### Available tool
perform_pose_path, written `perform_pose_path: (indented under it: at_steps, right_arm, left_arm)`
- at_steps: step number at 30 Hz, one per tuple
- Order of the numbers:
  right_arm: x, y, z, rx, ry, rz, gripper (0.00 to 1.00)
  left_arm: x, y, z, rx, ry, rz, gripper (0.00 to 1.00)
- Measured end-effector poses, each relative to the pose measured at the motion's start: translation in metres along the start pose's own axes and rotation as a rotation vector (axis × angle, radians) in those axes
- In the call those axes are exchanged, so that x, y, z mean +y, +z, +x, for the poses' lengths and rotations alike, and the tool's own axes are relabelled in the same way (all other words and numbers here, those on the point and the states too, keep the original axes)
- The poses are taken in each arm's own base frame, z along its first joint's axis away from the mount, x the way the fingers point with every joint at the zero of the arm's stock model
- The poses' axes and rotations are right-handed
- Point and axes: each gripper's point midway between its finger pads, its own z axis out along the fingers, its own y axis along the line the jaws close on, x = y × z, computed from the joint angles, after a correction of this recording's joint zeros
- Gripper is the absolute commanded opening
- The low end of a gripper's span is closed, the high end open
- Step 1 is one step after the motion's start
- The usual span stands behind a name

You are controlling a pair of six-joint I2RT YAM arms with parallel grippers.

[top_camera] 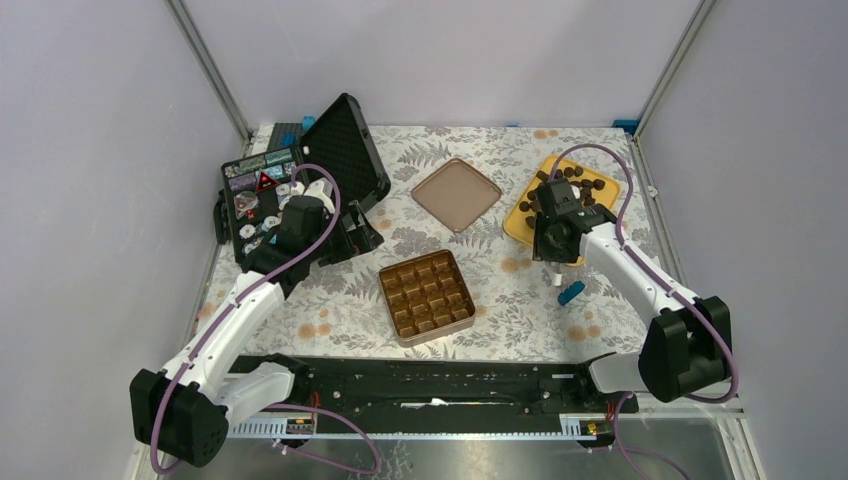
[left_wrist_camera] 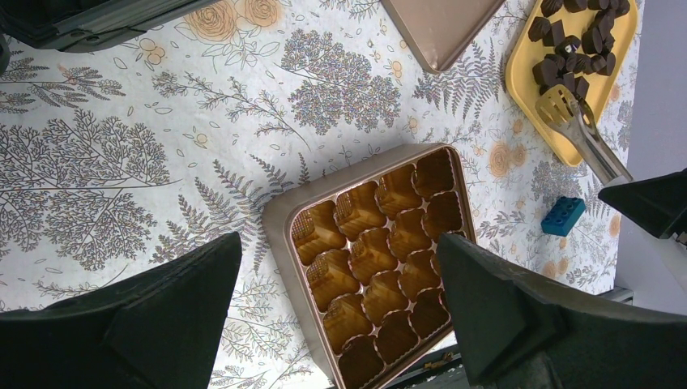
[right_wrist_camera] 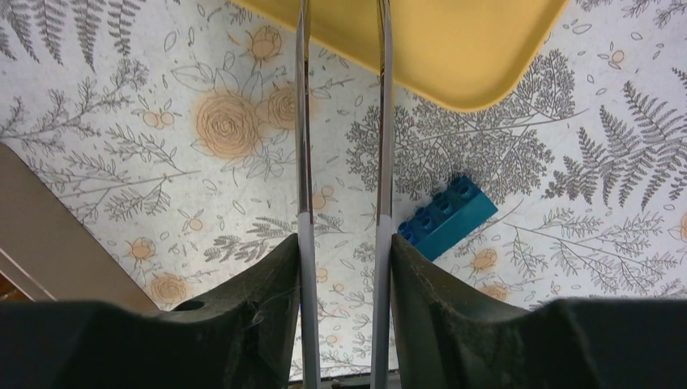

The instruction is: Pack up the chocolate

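Dark-brown chocolate (left_wrist_camera: 559,36), yellow tray (left_wrist_camera: 531,105), golden-brown tin (left_wrist_camera: 279,219), silver tongs (left_wrist_camera: 599,150), blue brick (left_wrist_camera: 563,216) — grey-and-tan fern-and-rose tablecloth (left_wrist_camera: 121,162)

Left arm (top_camera: 228,318) and right arm (top_camera: 640,268) had white link shells joined by bulky matte black joint housings. A purple cable (top_camera: 336,200) looped along each arm. The left hand (left_wrist_camera: 339,243) and right hand (right_wrist_camera: 344,251) each carried two black, rough-textured, wedge-shaped fingers (left_wrist_camera: 162,324).

I see the chocolate (top_camera: 573,176) as a loose cluster of small, dark brown, nearly black matte pieces. They are heaped on the far part of a yellow tray (top_camera: 516,224) at the far right of the desk (top_camera: 520,292). Several pieces touch or overlap, and a few lie singly at the cluster's edge.
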Motion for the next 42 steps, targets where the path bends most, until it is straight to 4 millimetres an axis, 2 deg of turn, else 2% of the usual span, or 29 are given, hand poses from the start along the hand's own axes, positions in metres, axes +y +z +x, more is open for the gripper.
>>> perform_pose_path:
  at_steps: [11,17,23,27,32,37,42]
  right_arm:
    - [0.000,0.015,-0.015,-0.029,0.037,0.001,0.49]
    - [-0.002,0.020,-0.021,-0.044,0.058,0.003,0.38]
    - [-0.002,0.020,-0.023,-0.052,0.063,0.000,0.21]
    - [-0.002,0.018,-0.023,-0.056,0.064,-0.002,0.16]
    - [-0.008,0.001,-0.019,-0.070,0.067,-0.007,0.10]
    - [-0.009,-0.028,-0.020,-0.092,0.068,-0.047,0.10]
    - [0.013,-0.061,-0.030,-0.125,0.014,-0.140,0.10]
  left_arm:
    - [0.000,0.000,0.000,0.000,0.000,0.000,0.99]
    - [0.000,0.000,0.000,0.000,0.000,0.000,0.99]
    - [0.000,0.000,0.000,0.000,0.000,0.000,0.99]
    - [0.001,0.002,0.001,0.006,-0.001,-0.005,0.99]
    - [0.002,0.002,0.002,0.010,-0.002,-0.008,0.99]
    - [0.002,0.003,0.003,0.014,-0.002,-0.011,0.99]
    - [0.000,-0.001,0.000,0.022,0.005,-0.018,0.99]
